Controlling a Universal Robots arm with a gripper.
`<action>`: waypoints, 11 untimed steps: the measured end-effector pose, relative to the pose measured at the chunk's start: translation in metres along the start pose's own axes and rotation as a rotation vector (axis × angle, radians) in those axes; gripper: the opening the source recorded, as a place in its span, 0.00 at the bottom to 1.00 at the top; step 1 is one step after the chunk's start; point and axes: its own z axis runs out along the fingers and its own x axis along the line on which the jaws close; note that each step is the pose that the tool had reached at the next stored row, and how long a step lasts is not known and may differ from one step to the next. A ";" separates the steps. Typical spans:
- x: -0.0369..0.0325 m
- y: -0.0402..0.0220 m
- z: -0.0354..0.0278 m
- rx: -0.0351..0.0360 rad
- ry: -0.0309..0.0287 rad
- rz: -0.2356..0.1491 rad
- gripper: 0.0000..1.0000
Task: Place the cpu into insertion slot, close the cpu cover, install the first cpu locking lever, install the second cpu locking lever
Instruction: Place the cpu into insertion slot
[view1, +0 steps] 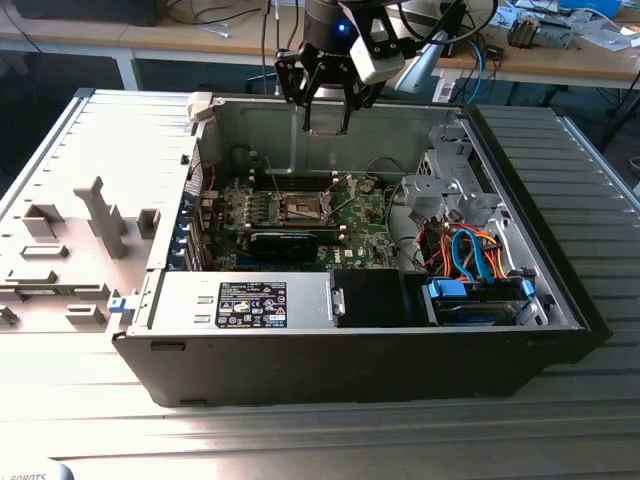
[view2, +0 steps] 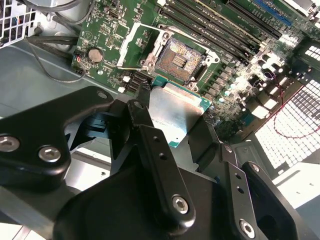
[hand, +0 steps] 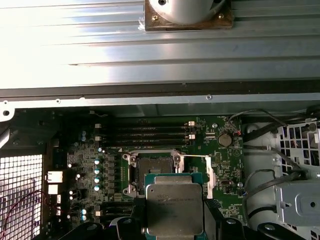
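Gripping the cpu (hand: 175, 207), the pincer (view1: 327, 120) hides its edges — insertion slot (view2: 181, 54) bare.

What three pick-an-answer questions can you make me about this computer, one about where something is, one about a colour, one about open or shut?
1. Where is the cpu?
A. In the insertion slot
B. In the gripper, above the board
C. In a person's hand

2. What colour is the circuit board?
A. Green
B. Red
C. White

3. How is the cpu cover?
A. Shut over the slot
B. Bent in half
C. Swung open beside the slot

Answers:
1. B: the gripper's fingers pinch the chip's edges above the board.
2. A: the board looks green in both wrist views.
3. C: the frame stands off to the side and the slot's contacts lie bare.
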 end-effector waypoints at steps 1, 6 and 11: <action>0.0000 0.0000 0.0001 0.0000 -0.0001 0.000 0.54; 0.0000 0.0000 0.0004 0.0000 0.0000 0.000 0.54; 0.0000 -0.0003 0.0033 0.0004 -0.0001 0.000 0.54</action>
